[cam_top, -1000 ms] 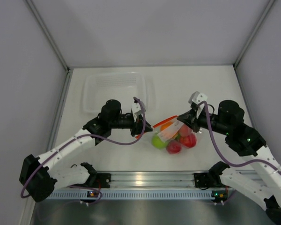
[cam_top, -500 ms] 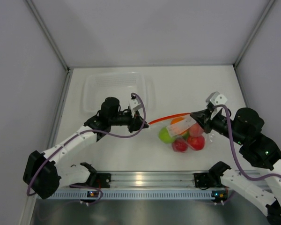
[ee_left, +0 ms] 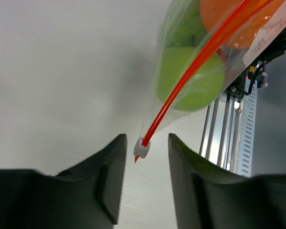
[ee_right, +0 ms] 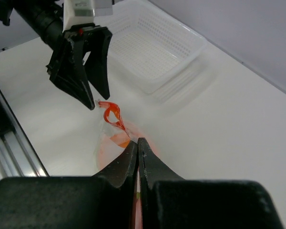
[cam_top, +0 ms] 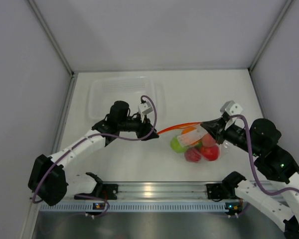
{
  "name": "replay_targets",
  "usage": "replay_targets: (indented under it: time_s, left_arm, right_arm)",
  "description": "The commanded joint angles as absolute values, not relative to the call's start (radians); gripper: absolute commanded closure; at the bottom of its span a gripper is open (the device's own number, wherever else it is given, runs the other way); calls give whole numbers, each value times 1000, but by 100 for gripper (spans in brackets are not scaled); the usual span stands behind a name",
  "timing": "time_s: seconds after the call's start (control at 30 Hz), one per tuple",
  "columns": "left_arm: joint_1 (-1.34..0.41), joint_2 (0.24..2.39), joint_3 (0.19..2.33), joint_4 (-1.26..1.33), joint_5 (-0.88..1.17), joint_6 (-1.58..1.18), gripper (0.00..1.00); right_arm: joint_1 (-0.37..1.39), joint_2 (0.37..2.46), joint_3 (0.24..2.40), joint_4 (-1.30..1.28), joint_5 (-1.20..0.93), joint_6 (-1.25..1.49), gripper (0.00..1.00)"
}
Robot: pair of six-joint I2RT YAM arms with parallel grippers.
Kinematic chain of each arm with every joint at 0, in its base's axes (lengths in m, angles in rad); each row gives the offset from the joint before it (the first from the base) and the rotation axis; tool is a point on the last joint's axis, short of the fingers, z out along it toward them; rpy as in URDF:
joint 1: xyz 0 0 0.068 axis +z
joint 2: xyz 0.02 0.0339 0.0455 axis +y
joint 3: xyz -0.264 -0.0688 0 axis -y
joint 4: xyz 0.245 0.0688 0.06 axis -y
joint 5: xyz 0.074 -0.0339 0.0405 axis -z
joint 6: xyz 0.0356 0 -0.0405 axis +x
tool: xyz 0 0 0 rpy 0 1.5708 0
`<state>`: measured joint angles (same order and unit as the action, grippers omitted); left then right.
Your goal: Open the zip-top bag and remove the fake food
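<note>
White tabletop (cam_top: 199, 89) boxed in by plain grey walls, with a clear rigid rectangular plastic tub (cam_top: 122, 94) sitting at the far left, well apart from the action. Near the middle hangs in the air the small clear floppy zip-top bag (cam_top: 192, 135), stretched sideways between the two arms, its thin orange-red zipper strip (cam_top: 177, 128) drawn out in a taut line towards the left. From where I stand the left gripper (cam_top: 150, 133) has its fingers released: in its own wrist view the little white slider tab (ee_left: 142, 148) at the end of the strip hangs between the two jaws with a gap on either side, touched by neither. The right gripper (cam_top: 208, 130) is clenched tight on the bag's opposite end, pinching the thin plastic and holding that end high with the whole bag hanging from it. All the glossy plastic fake food (cam_top: 210, 152) is inside the pouch, a lime green ball (cam_top: 177, 145), red ones and an orange one bunched against the film. Whether the zip is parted I cannot tell; its two orange lines run very close together. I'd judge the task barely past opening: the mouth must be spread and every fruit taken out.
</note>
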<state>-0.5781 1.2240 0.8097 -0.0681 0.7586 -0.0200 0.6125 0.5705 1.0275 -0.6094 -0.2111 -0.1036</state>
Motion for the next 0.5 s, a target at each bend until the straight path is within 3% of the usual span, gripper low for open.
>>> replay_targets:
  time_s: [0.0,0.03,0.17,0.47]
  left_arm:
    - [-571,1221,900,-66,824,-77,46]
    - [-572,1212,923,-61,818,-84,35]
    - [-571,1169,980,-43,729,-90,26]
    - [-636,1227,1036,-11,683,-95,31]
  right_arm:
    - [614,548,971,-442,-334,-101,100]
    - [614,548,962,-437,-334,-109,100]
    - [614,555,913,-413,-367,-149,100]
    - [614,548,896,-379,-436,-161,100]
